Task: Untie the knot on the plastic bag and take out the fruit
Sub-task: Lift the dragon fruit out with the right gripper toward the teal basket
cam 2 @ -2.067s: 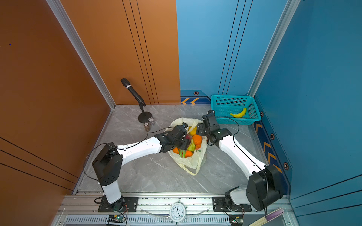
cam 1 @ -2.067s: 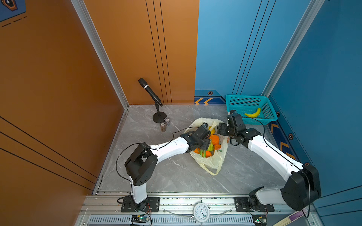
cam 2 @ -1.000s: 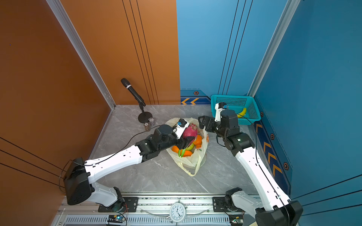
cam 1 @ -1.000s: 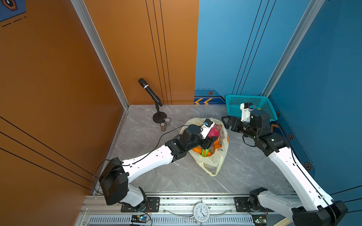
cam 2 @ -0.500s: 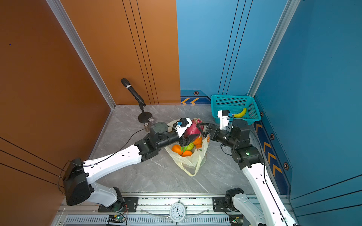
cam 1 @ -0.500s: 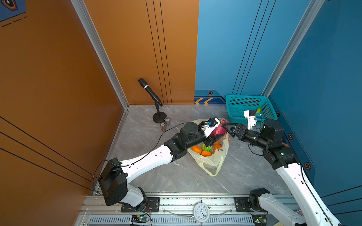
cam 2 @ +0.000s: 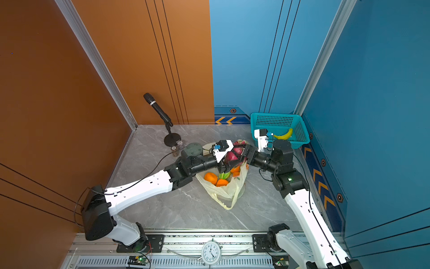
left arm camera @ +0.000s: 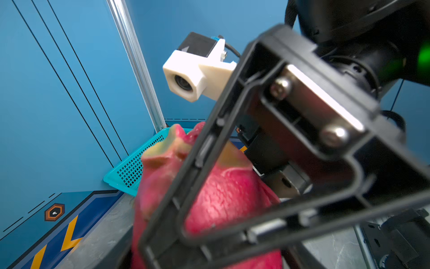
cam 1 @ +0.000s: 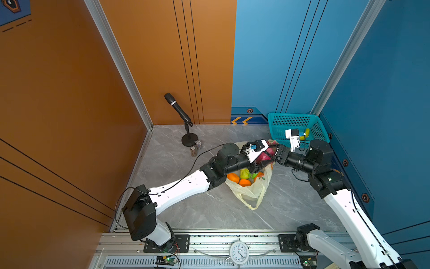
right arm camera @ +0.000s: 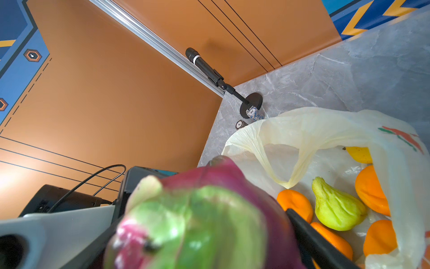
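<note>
Plastic bag point(cam 1: 252, 194) lies slumped on the grey marble-pattern table point(cam 1: 186, 209), about midway between the near and far edges and slightly right of centre. We find no knot in it: the handle strips point(right arm camera: 264, 156) hang loose and apart in the right wrist view. A teal perforated basket point(cam 1: 290, 120) sits in the far right corner with a banana point(cam 2: 283, 135) inside.

Both arms meet above the bag's mouth. The left gripper point(cam 2: 230, 159) is clamped on the dragon fruit point(cam 1: 264, 156) and carries it clear of the bag. The right gripper point(cam 2: 240, 154) faces it from the right-edge side, jaws spread wide with one on each side of the fruit. We cannot tell whether either jaw touches the skin.

Governing relation: the dragon fruit lies directly between the right gripper's jaws. Its green-tipped end faces the right wrist camera, so we judge the long axis to run roughly from the left gripper toward the right one. The right arm is the nearer to the basket. We judge the step in hand to be a transfer: the right jaws must close across the fruit before the left releases.

Remaining in the bag are several oranges point(cam 1: 233, 178), a green-yellow fruit point(right arm camera: 335, 209) and a yellow fruit point(right arm camera: 359, 153).

Compared with half a second earlier, the right gripper has advanced from just short of the fruit to around it. The left gripper and the fruit have moved a little toward the right gripper.
</note>
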`<state>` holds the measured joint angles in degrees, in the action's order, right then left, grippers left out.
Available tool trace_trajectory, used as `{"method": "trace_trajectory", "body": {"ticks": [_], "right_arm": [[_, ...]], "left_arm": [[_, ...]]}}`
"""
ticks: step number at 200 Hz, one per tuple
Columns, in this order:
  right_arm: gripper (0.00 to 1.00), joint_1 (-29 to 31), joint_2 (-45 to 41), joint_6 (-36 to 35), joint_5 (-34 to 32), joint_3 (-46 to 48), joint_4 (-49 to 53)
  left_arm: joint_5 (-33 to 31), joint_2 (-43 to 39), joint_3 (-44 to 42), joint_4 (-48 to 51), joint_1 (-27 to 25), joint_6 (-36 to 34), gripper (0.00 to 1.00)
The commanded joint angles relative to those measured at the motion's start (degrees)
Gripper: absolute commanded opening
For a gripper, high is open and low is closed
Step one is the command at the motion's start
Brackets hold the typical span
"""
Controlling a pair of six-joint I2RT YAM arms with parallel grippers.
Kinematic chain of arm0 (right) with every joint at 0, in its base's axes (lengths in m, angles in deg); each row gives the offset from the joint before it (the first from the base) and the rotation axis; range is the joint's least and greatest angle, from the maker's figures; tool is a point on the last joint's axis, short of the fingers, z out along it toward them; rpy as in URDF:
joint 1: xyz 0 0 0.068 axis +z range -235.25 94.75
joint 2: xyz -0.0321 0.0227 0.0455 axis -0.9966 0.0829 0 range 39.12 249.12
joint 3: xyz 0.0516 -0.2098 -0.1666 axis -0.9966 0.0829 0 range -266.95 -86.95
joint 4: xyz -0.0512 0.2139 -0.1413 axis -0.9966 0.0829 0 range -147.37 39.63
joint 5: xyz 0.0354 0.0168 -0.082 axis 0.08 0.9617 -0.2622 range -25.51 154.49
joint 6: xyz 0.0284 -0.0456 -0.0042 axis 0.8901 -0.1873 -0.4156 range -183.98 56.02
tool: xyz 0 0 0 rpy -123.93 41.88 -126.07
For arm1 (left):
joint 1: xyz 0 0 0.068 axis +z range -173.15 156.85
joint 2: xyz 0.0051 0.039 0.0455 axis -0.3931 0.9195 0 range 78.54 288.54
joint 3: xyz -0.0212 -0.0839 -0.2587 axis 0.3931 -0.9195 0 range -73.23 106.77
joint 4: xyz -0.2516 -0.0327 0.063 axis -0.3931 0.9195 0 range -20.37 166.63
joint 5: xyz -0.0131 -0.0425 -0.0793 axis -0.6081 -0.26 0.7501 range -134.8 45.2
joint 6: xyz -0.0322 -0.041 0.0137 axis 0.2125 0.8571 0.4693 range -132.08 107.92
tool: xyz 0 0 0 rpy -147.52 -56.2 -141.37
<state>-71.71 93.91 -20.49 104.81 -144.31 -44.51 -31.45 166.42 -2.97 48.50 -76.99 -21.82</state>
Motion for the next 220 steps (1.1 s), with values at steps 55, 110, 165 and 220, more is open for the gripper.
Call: {"method": "trace_trajectory", "body": {"ticks": [55, 110, 165, 220], "right_arm": [[0.6, -0.42, 0.24, -0.37, -5.34, -1.68, -2.18], [0.59, -6.07, 4.74, 2.56, -13.77, -5.11, -5.38], [0.58, -14.4, 18.6, 8.91, -18.42, -13.91, -11.31], [0.56, -20.32, 36.97, 11.79, -30.68, -27.37, -11.35]], "left_arm": [[-3.64, -0.83, 1.57, -0.5, -1.46, -1.16, 0.98], [-11.73, -7.64, -2.62, 3.67, -1.87, 0.03, 0.98], [-14.0, -12.08, -3.78, 13.23, -1.88, 1.34, 0.98], [-19.68, -14.17, -6.65, 13.24, -1.88, 7.18, 0.98]]}}
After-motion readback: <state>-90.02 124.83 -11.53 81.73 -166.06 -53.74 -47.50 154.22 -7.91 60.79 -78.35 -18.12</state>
